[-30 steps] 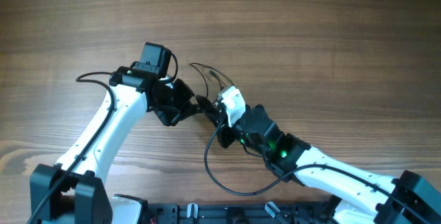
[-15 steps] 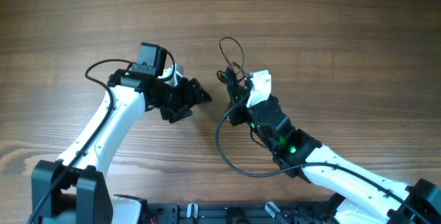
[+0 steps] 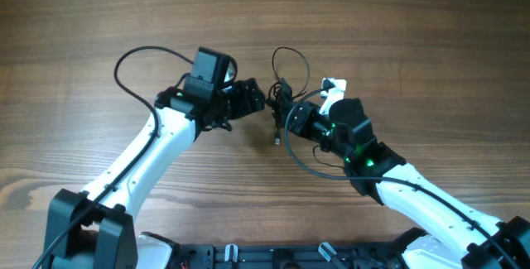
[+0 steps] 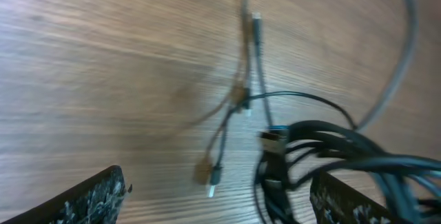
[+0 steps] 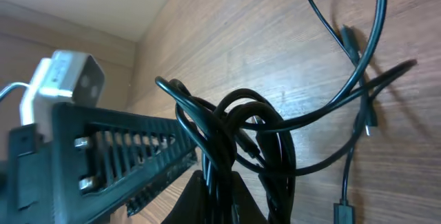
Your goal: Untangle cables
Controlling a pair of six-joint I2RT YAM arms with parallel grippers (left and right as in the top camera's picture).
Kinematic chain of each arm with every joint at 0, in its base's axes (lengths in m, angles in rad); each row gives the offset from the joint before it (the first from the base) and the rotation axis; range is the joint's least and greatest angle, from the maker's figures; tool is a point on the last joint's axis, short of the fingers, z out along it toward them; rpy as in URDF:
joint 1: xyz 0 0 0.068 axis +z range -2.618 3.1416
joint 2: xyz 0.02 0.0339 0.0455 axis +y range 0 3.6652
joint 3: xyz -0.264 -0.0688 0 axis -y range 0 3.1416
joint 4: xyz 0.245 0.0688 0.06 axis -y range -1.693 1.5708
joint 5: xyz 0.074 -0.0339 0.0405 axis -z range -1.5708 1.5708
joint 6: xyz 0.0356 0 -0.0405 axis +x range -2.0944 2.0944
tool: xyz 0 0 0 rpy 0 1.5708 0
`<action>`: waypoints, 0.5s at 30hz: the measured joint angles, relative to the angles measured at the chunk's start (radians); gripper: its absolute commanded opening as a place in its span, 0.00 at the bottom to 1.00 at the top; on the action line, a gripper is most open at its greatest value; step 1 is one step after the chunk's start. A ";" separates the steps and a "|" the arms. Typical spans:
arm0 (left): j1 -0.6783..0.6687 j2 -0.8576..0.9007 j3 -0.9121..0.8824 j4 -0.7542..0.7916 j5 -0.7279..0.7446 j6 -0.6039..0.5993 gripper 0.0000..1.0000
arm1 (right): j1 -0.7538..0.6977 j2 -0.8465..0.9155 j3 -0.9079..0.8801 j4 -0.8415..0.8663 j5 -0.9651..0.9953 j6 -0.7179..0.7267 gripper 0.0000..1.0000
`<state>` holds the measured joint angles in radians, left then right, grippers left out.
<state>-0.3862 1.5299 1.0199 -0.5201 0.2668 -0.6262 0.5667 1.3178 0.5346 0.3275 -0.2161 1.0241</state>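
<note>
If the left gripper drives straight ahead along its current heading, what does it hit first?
Probably the tangled clump of thin black cables, which the right gripper holds ahead. The open left gripper points at it, though its wrist view puts the clump off-centre; height is unclear.

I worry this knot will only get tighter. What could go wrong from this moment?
1. The right end effector clamps the cables at their clump; pulling from there may tighten the knot.
2. The left end effector is open beside the clump; closing now could catch several strands at once.
3. A loose plug end hangs below and may snag.
</note>
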 measured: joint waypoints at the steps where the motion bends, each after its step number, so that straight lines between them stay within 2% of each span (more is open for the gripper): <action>1: -0.010 0.000 0.000 0.018 0.004 0.000 0.88 | -0.002 0.000 0.000 -0.010 -0.008 0.005 0.04; 7: -0.021 0.000 0.000 0.081 0.067 0.000 0.89 | -0.003 0.000 0.000 -0.051 -0.031 0.013 0.04; 15: -0.068 0.000 0.000 0.072 0.035 0.033 0.88 | -0.003 0.000 0.000 -0.041 -0.038 0.013 0.04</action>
<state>-0.4541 1.5295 1.0199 -0.4480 0.3023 -0.5934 0.5640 1.3182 0.5346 0.2867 -0.2543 1.0370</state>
